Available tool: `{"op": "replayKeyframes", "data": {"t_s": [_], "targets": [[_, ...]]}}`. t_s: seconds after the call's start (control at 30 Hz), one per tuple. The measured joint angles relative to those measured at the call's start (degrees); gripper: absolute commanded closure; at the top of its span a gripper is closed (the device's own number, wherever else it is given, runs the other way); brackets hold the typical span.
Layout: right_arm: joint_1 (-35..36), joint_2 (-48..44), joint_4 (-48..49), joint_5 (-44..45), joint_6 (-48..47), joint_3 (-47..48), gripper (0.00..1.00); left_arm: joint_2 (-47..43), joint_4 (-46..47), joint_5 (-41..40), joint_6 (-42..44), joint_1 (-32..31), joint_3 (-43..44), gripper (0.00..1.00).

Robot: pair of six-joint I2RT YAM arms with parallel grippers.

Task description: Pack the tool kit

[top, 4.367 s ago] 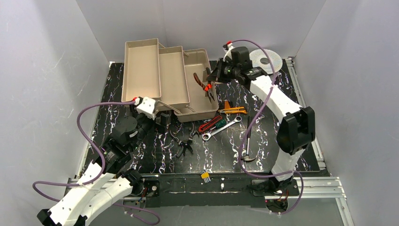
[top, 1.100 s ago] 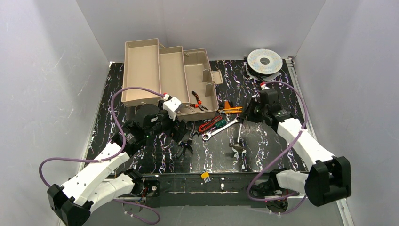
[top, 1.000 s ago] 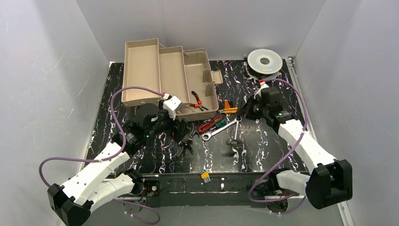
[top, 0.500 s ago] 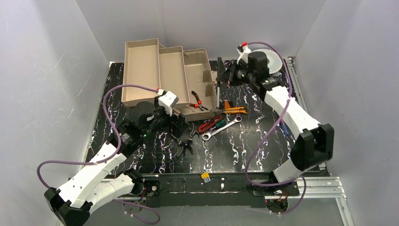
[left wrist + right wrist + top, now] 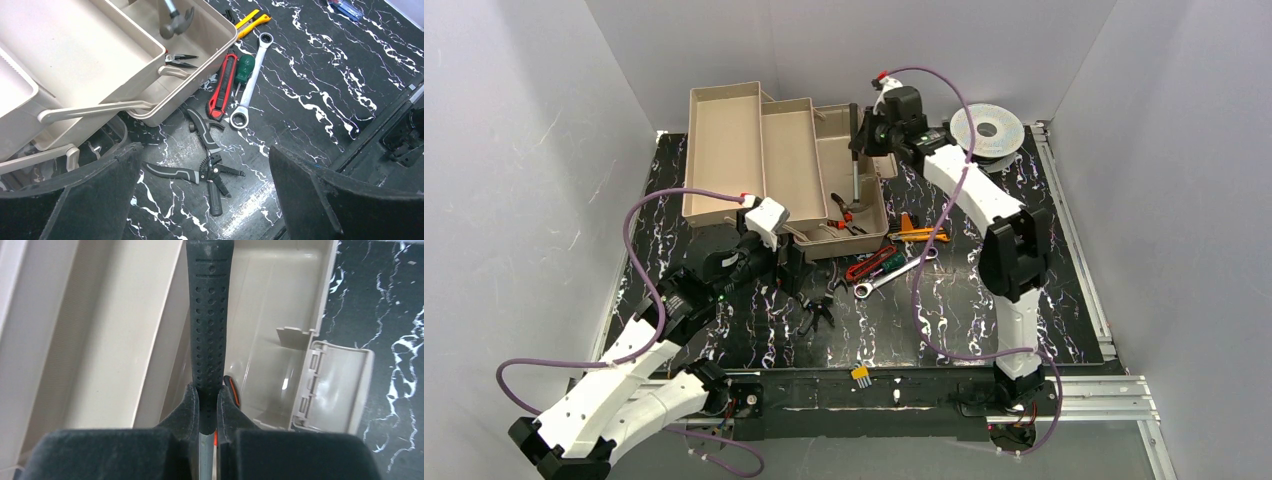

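Black desk [image 5: 904,325] has lost its hammer [image 5: 207,330]: our right fingers [image 5: 189,407] now hold it over the toolbox [image 5: 724,150], nearly packed; our left fingers [image 5: 95,195] gape wide above pliers [image 5: 210,170].

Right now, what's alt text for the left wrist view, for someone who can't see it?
The open left gripper frames black pliers on the dark marbled table. Upper left, the tan toolbox holds small pliers, with a hammer hanging above it; a wrench, red knife and screwdriver lie beside it.

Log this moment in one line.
right gripper: shut on hammer, over toolbox bottom compartment | left gripper: open, facing black pliers on table | stage: hammer not yet released
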Motion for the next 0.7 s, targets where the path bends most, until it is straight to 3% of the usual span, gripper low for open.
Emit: {"op": "replayKeyframes", "data": {"t_s": [0.23,0.3,0.4,0.43,0.5,0.7], "targets": [[2.36,7.43,-2.73,2.08,-0.37,3.76,0.97,-1.22,0.11,-1.09,0.04,0.00,-1.11,0.02],[2.75,9.31,-4.31,2.27,-0.72,5.05,0.84,-0.92,0.09,-1.11,0.07,0.00,-1.62,0.02],[3.08,11.72,-6.25,1.22,-1.68,7.37,0.41,-0.44,0.11,-1.14,0.07,0.00,-2.05,0.02],[3.15,12.09,-7.10,0.57,-1.86,7.74,0.32,-0.39,0.17,-1.16,0.07,0.00,-2.23,0.02],[3.17,12.07,-8.04,-0.46,-2.32,7.87,0.25,-0.42,0.17,-1.22,0.09,0.00,-2.69,0.02],[3.02,6.75,-8.68,-0.59,-4.00,6.25,0.25,0.02,0.11,-0.87,0.31,0.00,-3.58,0.02]]}}
